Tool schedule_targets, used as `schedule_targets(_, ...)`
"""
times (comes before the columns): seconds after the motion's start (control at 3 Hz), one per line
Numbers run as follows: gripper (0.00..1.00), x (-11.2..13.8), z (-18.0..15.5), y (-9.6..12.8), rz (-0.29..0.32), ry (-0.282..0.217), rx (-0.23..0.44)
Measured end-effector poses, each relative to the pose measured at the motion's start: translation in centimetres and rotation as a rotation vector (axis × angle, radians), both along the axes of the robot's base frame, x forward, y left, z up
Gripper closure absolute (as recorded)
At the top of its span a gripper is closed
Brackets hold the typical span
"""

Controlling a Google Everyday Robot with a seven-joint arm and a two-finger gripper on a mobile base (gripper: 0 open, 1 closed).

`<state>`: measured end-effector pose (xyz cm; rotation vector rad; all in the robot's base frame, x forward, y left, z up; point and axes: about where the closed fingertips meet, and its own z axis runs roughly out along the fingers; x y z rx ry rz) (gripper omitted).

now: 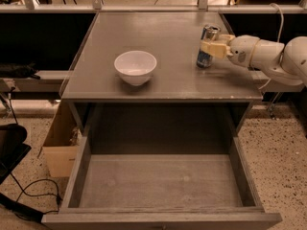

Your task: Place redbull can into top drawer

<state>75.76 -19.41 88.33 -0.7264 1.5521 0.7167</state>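
The redbull can (206, 56), blue and silver, is at the right side of the grey cabinet top (168, 32) and leans slightly. My gripper (212, 47) reaches in from the right, and its pale fingers (211, 47) are shut around the can's middle. I cannot tell whether the can's base still touches the top. The top drawer (242, 174) is pulled fully open below the cabinet's front edge. Its plank bottom holds nothing.
A white bowl (135, 66) stands on the cabinet top, left of the can. A cardboard box (60, 145) sits on the floor left of the drawer. Black cables (29, 195) lie at the lower left. A pale metal rail runs behind the cabinet.
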Motion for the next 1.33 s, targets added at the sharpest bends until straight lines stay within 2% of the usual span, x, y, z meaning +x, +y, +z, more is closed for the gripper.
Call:
schedule_targets(0.33,1.00,0.0,0.0,0.0,0.000,0.000,0.000)
schedule_targets(0.67,1.00,-0.1,1.4,-0.1,0.010,-0.015,-0.004)
schedule_targets(1.0,1.00,-2.4,3.9,-1.3,-0.009,-0.019,-0.016)
schedule_targets(1.33,1.00,-7.0,6.3,-2.1,-0.016,-0.034,-0.022)
